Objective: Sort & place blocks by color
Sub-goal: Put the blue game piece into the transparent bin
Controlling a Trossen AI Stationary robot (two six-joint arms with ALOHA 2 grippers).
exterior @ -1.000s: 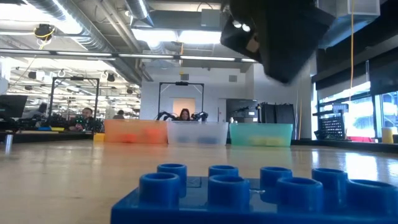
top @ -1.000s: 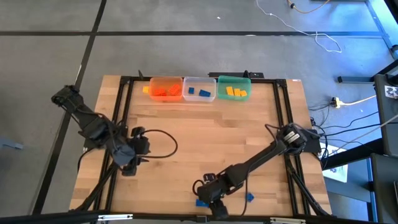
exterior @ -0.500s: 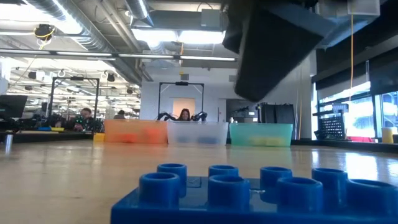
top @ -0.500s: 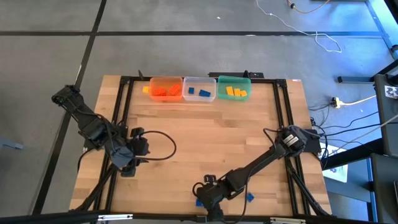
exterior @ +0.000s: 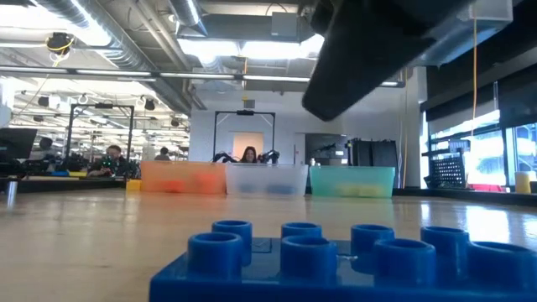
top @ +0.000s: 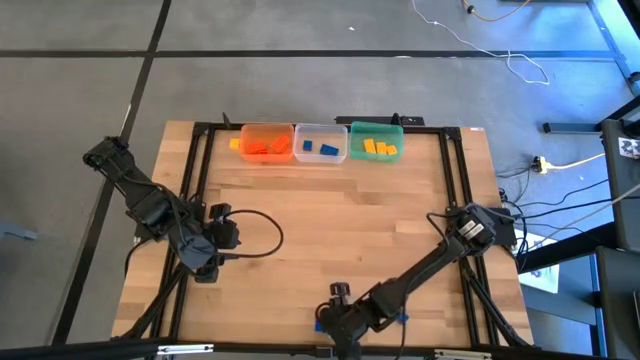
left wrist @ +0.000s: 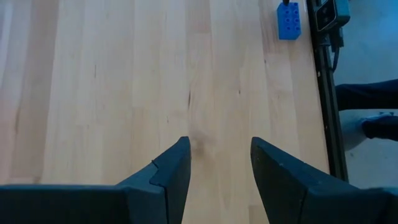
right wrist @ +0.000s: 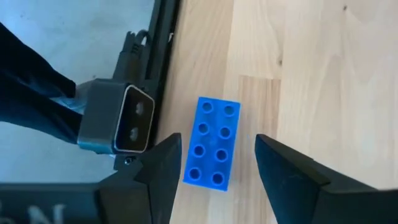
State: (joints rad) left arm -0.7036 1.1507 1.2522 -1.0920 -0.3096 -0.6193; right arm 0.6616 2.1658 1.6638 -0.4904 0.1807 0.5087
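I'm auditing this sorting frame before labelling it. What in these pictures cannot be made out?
- High view: the blue brick under the right end effector is mostly covered by that arm.
- Low view: contents of the orange tub, clear tub and green tub are blurred colour patches; no count possible.
- High view: bricks in the tubs are too small to count surely.
- Low view: the near blue brick is cut off by the bottom edge.

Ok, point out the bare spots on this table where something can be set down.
The wooden table is bare between the three tubs and both arms. Crowded: the front edge, where the open right gripper hovers over a blue brick; the left gripper waits, open, at the left.
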